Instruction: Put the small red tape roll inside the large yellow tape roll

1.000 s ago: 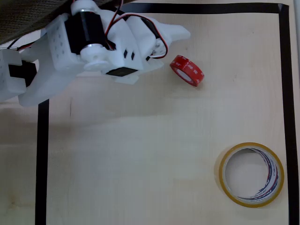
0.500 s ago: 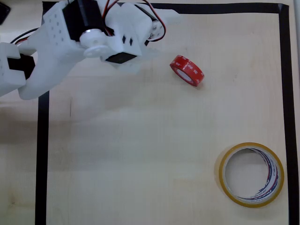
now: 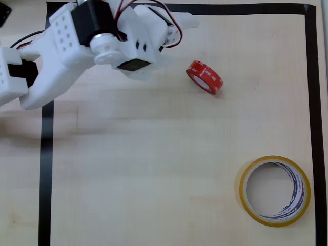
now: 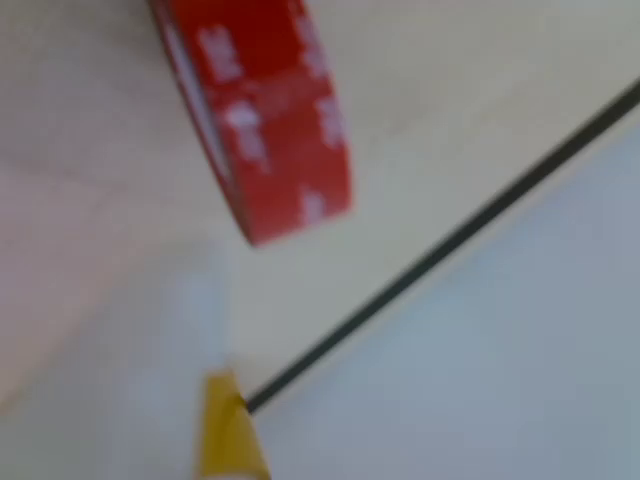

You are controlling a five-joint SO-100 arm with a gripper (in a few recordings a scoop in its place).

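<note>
Your large yellow tape roll (image 3: 274, 190) lay flat on the pale wooden table (image 3: 154, 169) near the lower right corner of the overhead view, just inside the black tape border (image 3: 313, 102). Its wide hole held nothing but bare tabletop; the white inner core carried blue and red print along the right side. Your small red tape roll (image 3: 204, 77) sat well apart from it, in the upper middle of that view, tipped up on its edge at a slant, with the whitish face turned toward the lower left. In the wrist view the red roll (image 4: 262, 110) showed blurred and close, glossy, with pale lettering on its outer band, and a scrap of the yellow roll (image 4: 226, 430) showed at the bottom edge beside the black line. Your white arm (image 3: 66, 46) reached across the top left of the overhead view, the gripper (image 3: 185, 23) ending up left of the red roll and clear of it. You held nothing there; whether the jaws stood parted or closed, I could not tell.
</note>
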